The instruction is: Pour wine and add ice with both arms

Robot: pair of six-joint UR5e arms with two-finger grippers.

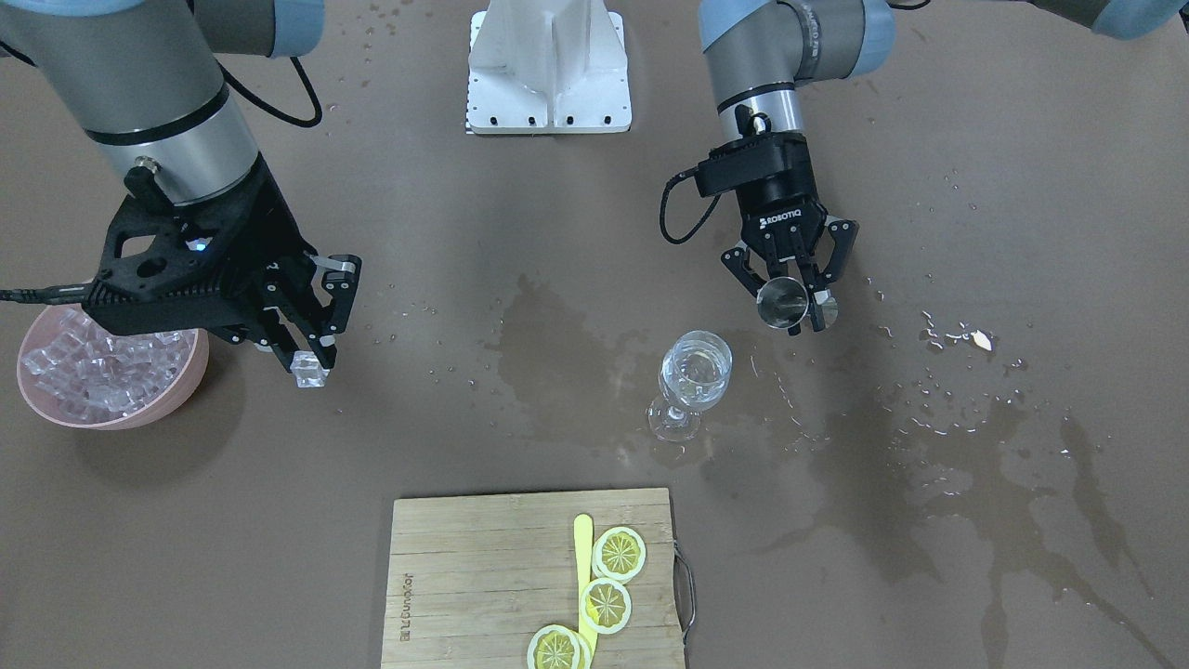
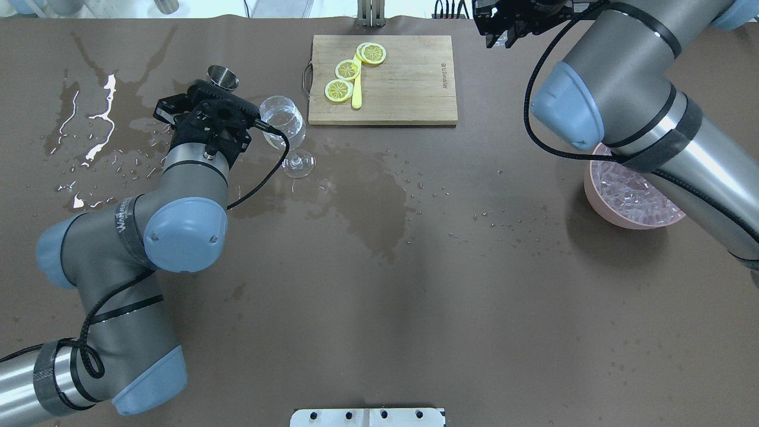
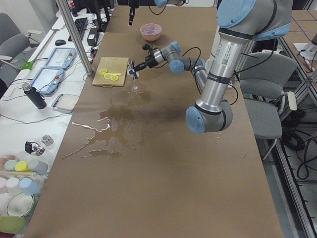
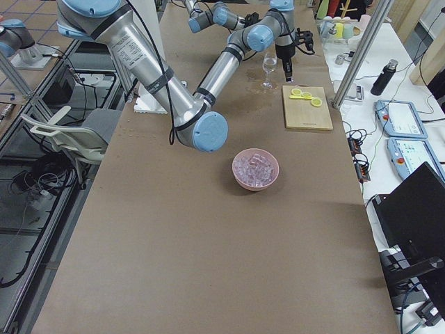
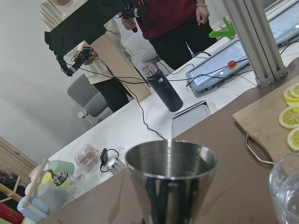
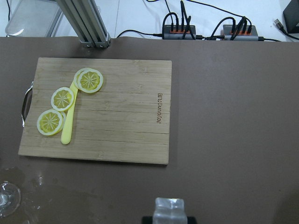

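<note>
The wine glass stands upright mid-table with a small measure of clear wine in its bowl; it also shows in the overhead view. My left gripper is shut on a steel jigger, held tipped just beside and above the glass. The jigger shows at the bottom middle of the left wrist view; I see no liquid in it. My right gripper is shut on one ice cube, held in the air beside the pink bowl of ice. The cube shows in the right wrist view.
A bamboo cutting board with lemon slices and a yellow stick lies on the operators' side of the glass. Dark wet stains spread around the glass. The white bracket base stands at the robot's edge.
</note>
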